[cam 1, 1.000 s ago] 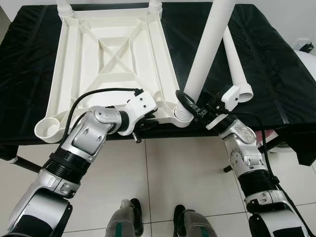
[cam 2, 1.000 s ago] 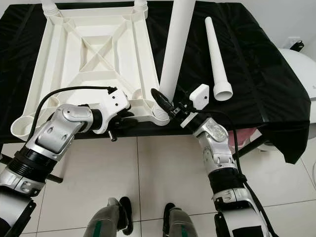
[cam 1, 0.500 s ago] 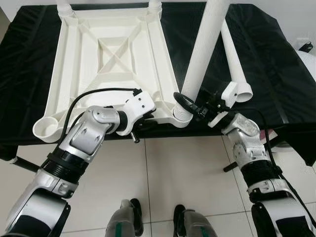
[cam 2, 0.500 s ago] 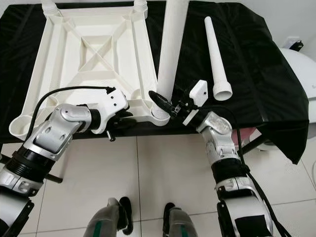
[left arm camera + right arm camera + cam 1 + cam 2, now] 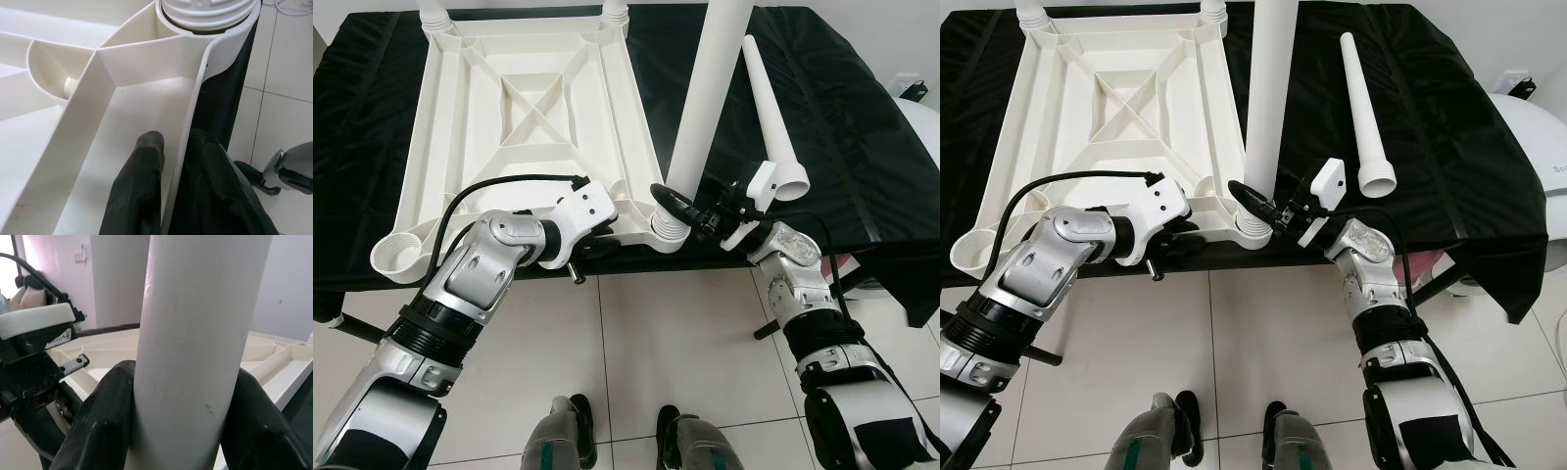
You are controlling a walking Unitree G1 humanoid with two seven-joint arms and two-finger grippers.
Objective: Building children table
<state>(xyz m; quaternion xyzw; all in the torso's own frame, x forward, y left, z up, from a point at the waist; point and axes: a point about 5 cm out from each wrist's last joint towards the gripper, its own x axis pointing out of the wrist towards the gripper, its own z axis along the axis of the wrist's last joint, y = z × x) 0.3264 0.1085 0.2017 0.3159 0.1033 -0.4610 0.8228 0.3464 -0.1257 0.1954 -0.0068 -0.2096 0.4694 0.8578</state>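
A black cloth is covering the surface (image 5: 862, 147), which is standing on a pale tiled floor (image 5: 636, 343), and the white children's tabletop (image 5: 524, 117) is lying upside down on it, ribs and crossed braces facing up. Over the last second the leg (image 5: 705, 108) that the right tool (image 5: 677, 208) is clamping just above its threaded base has been swinging from a clear rightward lean slightly closer to upright in the near right corner socket (image 5: 666, 233), which suggests it is lining up with the thread and seating, not jamming crooked. The left tool (image 5: 173, 161) is pinching the tabletop's near rim narrowly, one finger inside the wall and one outside, steadying it. Two legs are already standing in the far corners, the near left socket (image 5: 396, 257) is sitting empty, and a spare leg (image 5: 771, 113) is lying on the cloth well right of the tabletop. All the parts are plain, smooth white plastic.
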